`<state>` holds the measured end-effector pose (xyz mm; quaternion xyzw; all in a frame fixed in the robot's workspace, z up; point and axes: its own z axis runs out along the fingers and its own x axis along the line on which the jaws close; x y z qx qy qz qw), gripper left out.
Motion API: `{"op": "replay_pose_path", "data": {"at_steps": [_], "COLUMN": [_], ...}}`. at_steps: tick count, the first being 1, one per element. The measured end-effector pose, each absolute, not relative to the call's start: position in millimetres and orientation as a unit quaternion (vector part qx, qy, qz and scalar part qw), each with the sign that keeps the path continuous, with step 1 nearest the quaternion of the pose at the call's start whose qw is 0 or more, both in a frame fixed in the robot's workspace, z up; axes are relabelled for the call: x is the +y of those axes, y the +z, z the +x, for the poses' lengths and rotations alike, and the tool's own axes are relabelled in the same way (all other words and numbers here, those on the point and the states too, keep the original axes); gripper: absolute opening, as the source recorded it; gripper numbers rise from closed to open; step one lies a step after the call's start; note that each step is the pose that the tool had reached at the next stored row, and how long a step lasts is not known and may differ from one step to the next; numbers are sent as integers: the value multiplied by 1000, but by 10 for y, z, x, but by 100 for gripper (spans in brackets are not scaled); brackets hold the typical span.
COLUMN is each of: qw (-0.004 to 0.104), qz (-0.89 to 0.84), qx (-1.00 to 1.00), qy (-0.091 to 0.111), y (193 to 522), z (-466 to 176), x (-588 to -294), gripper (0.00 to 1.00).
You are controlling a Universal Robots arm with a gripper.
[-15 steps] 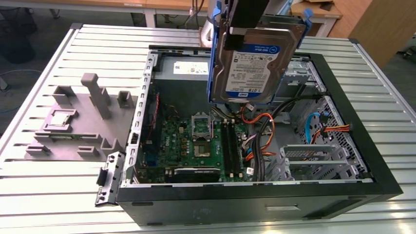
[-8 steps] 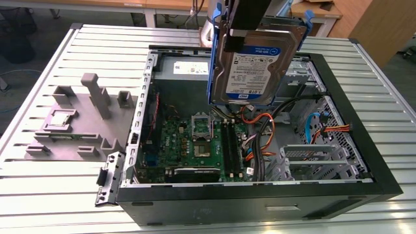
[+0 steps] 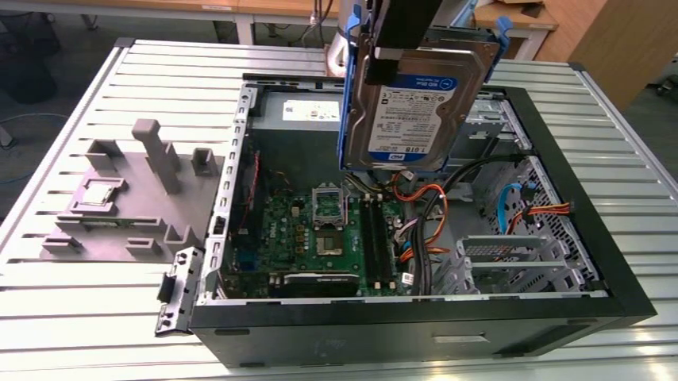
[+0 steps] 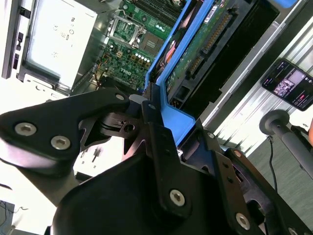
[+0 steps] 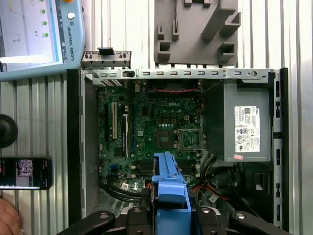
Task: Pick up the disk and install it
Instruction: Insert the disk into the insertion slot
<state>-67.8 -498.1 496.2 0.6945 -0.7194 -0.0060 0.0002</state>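
While gripper (image 5: 171, 208) clamps disk (image 3: 414, 111) by top edge, disk hangs upright above open case (image 3: 599, 246), clear of walls.

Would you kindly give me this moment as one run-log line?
gripper: shut on disk | disk: on edge above open case | installed: no

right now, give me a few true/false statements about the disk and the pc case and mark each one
1. The end effector holds the disk above the open computer case. True.
2. The disk sits in the metal drive cage. False: it hangs on edge in the air over the motherboard.
3. A blue bracket frames the disk. True.
4. The grey fixture lies inside the case. False: it rests on the table outside the case, on the exterior view's left.
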Motion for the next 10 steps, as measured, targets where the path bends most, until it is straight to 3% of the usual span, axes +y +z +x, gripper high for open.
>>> {"op": "replay_pose_path", "data": {"at_steps": [10], "qw": [1], "qz": [694], "qx": [-719], "qy": [-6], "y": [4959], "z": [-608], "x": [-4986], "gripper": [36]}}
